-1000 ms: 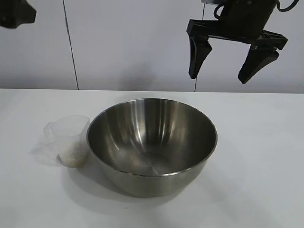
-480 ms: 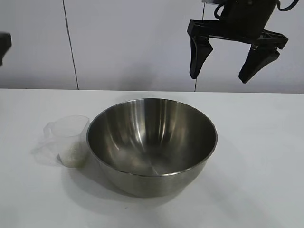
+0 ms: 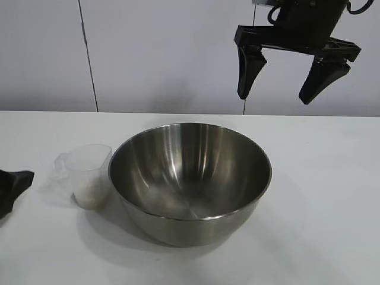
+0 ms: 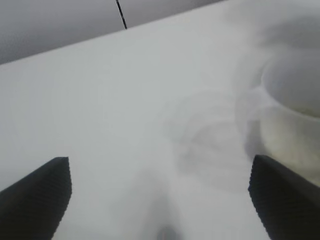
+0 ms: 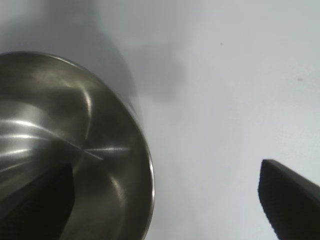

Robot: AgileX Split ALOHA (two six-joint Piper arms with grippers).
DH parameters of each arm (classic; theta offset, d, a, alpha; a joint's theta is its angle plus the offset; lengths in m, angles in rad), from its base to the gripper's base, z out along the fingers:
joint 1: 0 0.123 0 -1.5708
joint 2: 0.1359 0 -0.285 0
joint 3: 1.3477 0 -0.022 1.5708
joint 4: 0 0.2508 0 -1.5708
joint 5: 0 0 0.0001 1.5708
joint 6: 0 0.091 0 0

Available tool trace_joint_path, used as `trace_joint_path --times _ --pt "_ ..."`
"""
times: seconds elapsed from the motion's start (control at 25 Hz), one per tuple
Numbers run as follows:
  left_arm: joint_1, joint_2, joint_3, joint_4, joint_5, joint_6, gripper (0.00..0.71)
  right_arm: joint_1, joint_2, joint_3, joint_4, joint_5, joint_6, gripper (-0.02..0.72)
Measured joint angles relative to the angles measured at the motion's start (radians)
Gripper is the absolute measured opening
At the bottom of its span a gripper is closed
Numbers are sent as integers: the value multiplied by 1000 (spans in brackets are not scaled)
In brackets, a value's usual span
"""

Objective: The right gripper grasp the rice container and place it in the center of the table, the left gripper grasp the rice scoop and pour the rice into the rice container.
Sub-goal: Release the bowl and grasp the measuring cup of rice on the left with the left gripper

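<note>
The steel rice container stands in the middle of the white table; its rim also shows in the right wrist view. The clear rice scoop, with rice in its bottom, stands just left of the bowl, close to its wall; it appears blurred in the left wrist view. My right gripper hangs open and empty high above the bowl's far right side. My left gripper is open and low over the table, left of the scoop; only a finger shows at the exterior view's left edge.
A pale wall with a dark vertical seam stands behind the table. Bare tabletop lies in front of the bowl and to its right.
My left gripper has come down from the upper left corner to table height at the left edge, beside the scoop. The right gripper, bowl and scoop have not moved.
</note>
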Motion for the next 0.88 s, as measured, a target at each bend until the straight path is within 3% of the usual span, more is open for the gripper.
trace_joint_path --times 0.88 --pt "0 215 -177 46 -13 -28 689 0 0 0 0 -1 0 694"
